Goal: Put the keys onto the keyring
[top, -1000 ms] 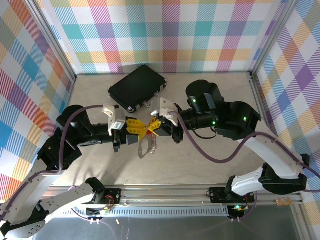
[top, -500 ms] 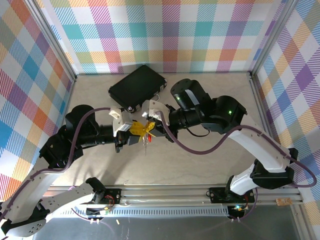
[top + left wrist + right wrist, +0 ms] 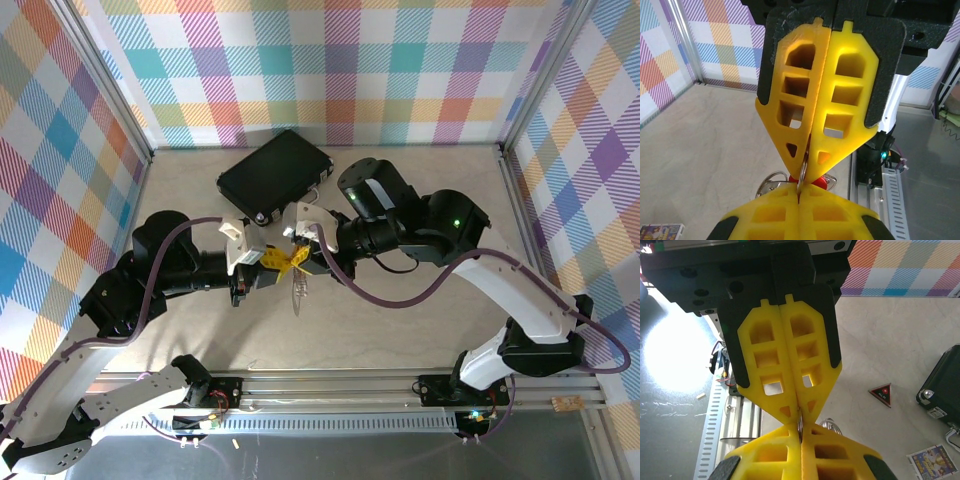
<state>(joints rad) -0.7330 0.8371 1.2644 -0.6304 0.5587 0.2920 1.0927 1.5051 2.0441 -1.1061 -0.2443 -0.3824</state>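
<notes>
Yellow-tipped, the left pincer and right pincer each pinch the keyring tip to tip, seemingly steadying it above the worktop to thread the keys.

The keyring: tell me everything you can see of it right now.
The keyring is a thin silver-grey metal loop, seen nearly edge-on from above, hanging between the arms. The left end effector and right end effector meet tip to tip, both shut on its upper rim. A tiny red key shows beside it; whether it is threaded on is unclear.
</notes>
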